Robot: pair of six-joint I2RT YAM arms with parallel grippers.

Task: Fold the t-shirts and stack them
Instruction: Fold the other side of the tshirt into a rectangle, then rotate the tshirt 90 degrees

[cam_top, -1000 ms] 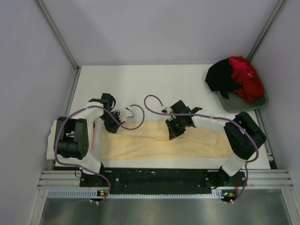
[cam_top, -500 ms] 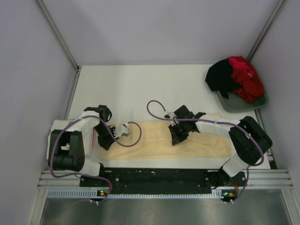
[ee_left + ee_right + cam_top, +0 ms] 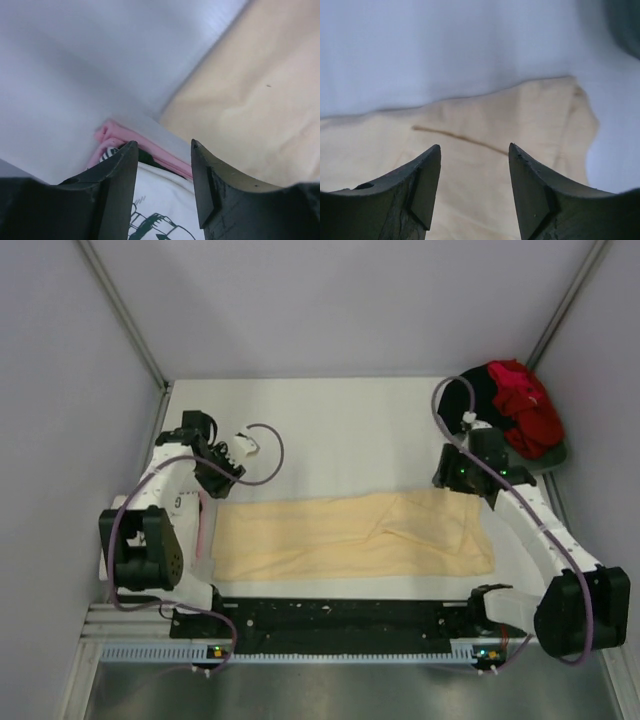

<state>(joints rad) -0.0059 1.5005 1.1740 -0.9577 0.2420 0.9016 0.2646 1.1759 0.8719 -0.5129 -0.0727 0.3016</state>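
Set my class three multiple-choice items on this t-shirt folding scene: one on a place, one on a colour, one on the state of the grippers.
1. Where do the red t-shirt and the black t-shirt lie?
A. in the middle
B. in the grey bin at the far right corner
C. at the near left corner

2. What colour is the flat t-shirt between the arms?
A. blue
B. green
C. pale yellow

3. How are the left gripper and the right gripper?
A. both open, holding nothing
B. both shut on cloth
C. left shut, right open

Answers:
1 B: the top view shows both heaped in the bin.
2 C: it reads pale yellow in every view.
3 A: each wrist view shows a gap between its fingers with nothing in it.
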